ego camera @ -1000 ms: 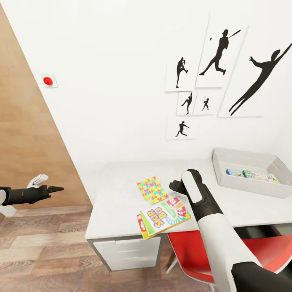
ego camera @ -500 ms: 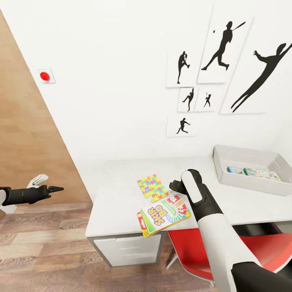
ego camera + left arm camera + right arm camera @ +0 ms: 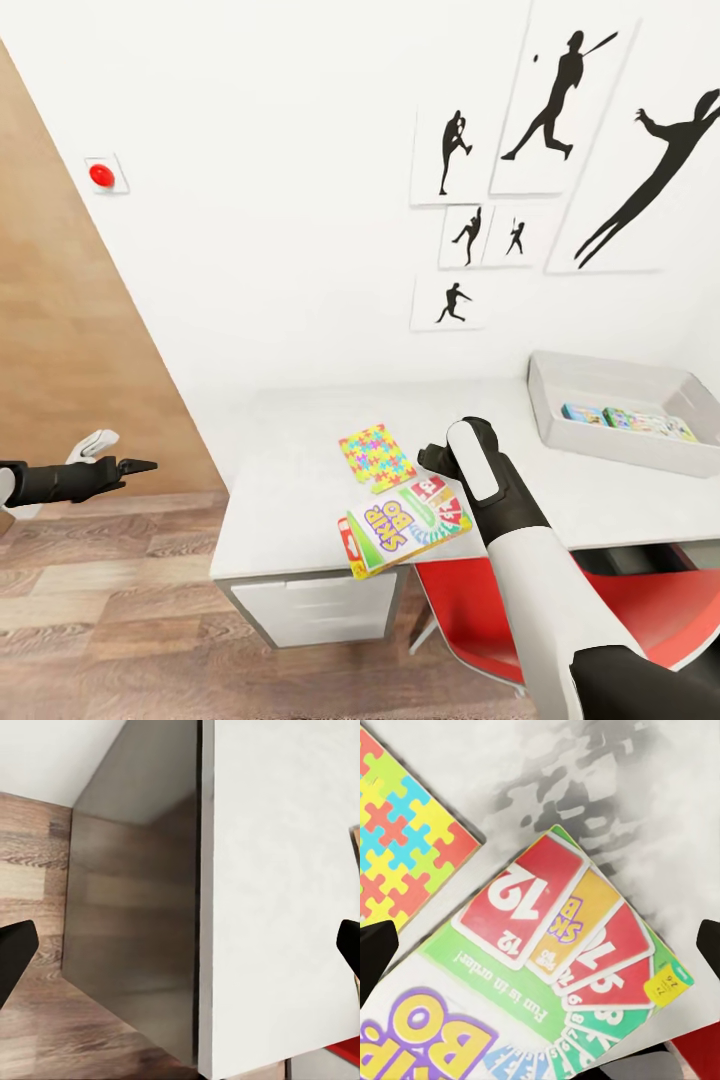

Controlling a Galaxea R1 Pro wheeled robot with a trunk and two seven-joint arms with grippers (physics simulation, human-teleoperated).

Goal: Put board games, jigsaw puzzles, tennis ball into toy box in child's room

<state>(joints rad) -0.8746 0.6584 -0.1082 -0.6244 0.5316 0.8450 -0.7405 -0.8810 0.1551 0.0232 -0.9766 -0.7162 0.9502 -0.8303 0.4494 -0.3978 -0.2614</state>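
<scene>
Between the earlier head pictures and this one the whole scene slides a little: the red wall button and the black player pictures sit higher and the bin sits higher too, so the camera has moved, while the boxes lie on the table as they did.

Near the front edge of the pale table (image 3: 290, 470) lies the green, yellow and red "SKIP BO" game box (image 3: 405, 525), turned at an angle. Just behind it, touching or nearly touching its far corner, is a jigsaw puzzle box (image 3: 374, 457). The right arm reaches over the table with its right gripper (image 3: 437, 458) above the far end of the game box. In the right wrist view the game box (image 3: 547, 975) fills the middle with the puzzle box (image 3: 401, 851) beside it, and the dark fingers (image 3: 375, 952) stand wide apart at either edge, released and holding nothing.

At the far right of the table sits the grey toy box (image 3: 620, 400), well apart from the two boxes, with small colourful boxes (image 3: 625, 420) inside. A red chair (image 3: 480, 620) stands under the table's front edge.

The left gripper (image 3: 130, 466) hangs out over the wood floor (image 3: 110, 620), off the table's end. Its wrist view looks down the table's end panel (image 3: 131, 907), and its fingers (image 3: 15, 952) are spread apart and empty.
</scene>
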